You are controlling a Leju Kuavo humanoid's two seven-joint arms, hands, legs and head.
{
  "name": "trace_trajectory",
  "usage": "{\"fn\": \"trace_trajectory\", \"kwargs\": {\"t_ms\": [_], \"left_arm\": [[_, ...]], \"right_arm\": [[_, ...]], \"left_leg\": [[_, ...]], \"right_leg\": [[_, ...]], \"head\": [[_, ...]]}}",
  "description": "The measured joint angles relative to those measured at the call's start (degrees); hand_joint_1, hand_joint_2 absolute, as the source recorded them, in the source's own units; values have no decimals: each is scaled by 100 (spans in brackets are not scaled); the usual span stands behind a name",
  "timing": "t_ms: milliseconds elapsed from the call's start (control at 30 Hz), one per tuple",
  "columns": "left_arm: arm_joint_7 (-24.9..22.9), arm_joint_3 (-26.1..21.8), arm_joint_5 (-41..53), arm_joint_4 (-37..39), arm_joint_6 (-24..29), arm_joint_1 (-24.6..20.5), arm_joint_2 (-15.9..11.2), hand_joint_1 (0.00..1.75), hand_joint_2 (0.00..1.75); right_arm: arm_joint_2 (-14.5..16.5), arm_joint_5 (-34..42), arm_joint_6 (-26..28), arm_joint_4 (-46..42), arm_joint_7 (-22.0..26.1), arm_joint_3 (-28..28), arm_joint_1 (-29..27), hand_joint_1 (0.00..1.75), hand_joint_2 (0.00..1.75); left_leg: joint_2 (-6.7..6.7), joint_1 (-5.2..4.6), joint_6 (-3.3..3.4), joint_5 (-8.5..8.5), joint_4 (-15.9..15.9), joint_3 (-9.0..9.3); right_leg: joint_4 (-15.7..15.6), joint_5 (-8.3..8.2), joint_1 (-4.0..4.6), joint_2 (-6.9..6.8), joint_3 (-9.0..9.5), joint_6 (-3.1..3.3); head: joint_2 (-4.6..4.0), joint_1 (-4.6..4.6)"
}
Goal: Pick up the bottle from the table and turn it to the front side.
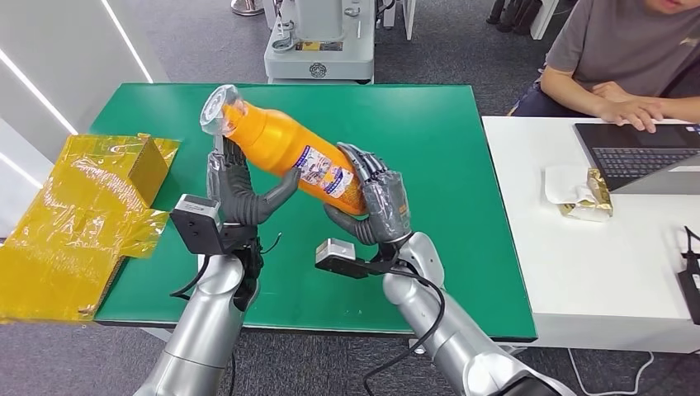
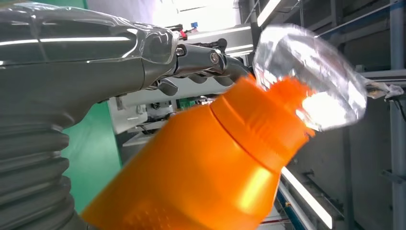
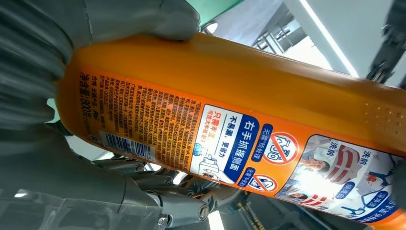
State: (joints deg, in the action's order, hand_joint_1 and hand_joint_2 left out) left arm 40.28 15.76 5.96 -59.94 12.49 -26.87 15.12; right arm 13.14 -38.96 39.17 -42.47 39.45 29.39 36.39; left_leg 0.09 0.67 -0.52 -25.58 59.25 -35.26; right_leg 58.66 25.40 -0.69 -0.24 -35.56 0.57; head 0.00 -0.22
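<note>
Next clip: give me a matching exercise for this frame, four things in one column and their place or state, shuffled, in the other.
Things:
1. bottle
2. left robot hand
3. right robot hand
4. yellow film-wrapped box

Places or states:
A. grips the bottle's base end
B. rests at the green table's left edge
C. held tilted above the table
D. is open by the bottle's upper body, below the cap

Pairs: 1-C, 2-D, 3-A, 4-B

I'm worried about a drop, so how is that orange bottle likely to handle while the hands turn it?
The orange bottle looks like stiff plastic with a glossy skin, so it is probably slippery. Its round body would likely roll if it fell on the green table. The right hand holds it tilted, and the crinkled clear wrap on the cap may give poor grip.
</note>
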Motion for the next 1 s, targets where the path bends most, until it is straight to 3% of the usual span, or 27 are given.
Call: {"fn": "trace_trajectory", "kwargs": {"t_ms": [600, 667, 733, 800, 1000], "left_arm": [[0, 17, -41, 121, -9, -146, 38, 0, 175], [0, 17, -42, 131, 4, -145, 36, 38, 175], [0, 17, -46, 134, 3, -138, 34, 125, 175], [0, 20, -58, 134, -9, -126, 33, 175, 175], [2, 69, -124, 133, -186, -104, 29, 175, 175]], "right_arm": [[298, 201, 0, 439, -19, 278, 167, 175, 175], [299, 269, 0, 527, -21, 355, 192, 175, 175], [299, 269, 0, 596, -26, 399, 208, 175, 175], [299, 235, 0, 639, -33, 409, 219, 175, 175], [299, 44, 1, 715, -54, 326, 228, 175, 175]], "left_leg": [[0, 0, 0, 0, 0, 0], [0, 0, 0, 0, 0, 0], [0, 0, 0, 0, 0, 0], [0, 0, 0, 0, 0, 0], [0, -1, 0, 0, 0, 0]], "right_leg": [[0, 0, 0, 0, 0, 0], [0, 0, 0, 0, 0, 0], [0, 0, 0, 0, 0, 0], [0, 0, 0, 0, 0, 0], [-1, 0, 0, 0, 0, 0]], "head": [[0, 0], [0, 0], [0, 0], [0, 0], [0, 0]]}}
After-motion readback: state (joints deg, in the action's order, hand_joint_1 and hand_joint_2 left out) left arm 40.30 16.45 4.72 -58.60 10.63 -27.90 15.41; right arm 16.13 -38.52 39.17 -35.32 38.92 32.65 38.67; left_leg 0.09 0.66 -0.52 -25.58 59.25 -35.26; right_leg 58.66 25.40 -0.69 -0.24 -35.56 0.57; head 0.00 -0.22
